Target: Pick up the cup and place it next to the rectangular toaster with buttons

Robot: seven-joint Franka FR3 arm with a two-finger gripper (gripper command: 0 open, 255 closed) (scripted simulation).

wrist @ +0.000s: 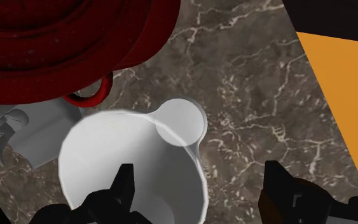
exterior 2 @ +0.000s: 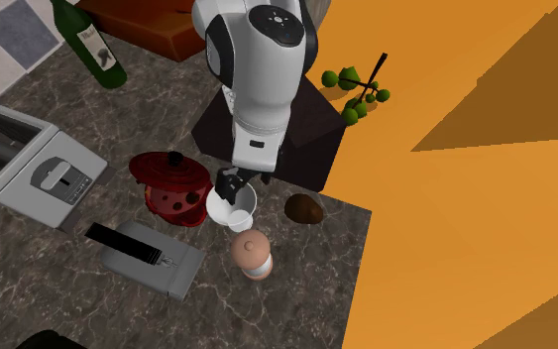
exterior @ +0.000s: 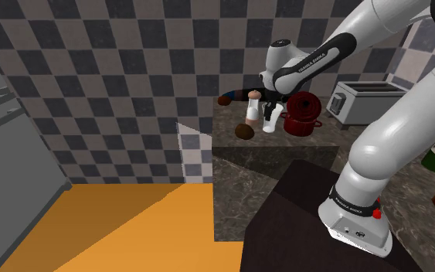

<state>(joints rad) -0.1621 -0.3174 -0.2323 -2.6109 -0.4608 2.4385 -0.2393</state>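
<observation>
The gripper (wrist: 199, 181) hangs over the white cup (wrist: 107, 153) with its fingers apart - one inside the rim, the other outside, neither clearly pressing the wall. The cup stands on the dark marble counter (wrist: 247, 83) just beside the red pot (exterior 2: 172, 183) - apart from the grey toaster (exterior 2: 29, 164).

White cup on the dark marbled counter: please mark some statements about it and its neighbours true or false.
1. The white cup stands upright on the dark marbled counter. True.
2. The black gripper is shut on the cup. False: its fingers stand apart, one above the cup's inside, one outside its wall.
3. The dark red lidded pot sits between the cup and the grey rectangular toaster. True.
4. The brown egg-shaped object lies inside the cup. False: it lies on the counter, apart from the cup.
</observation>
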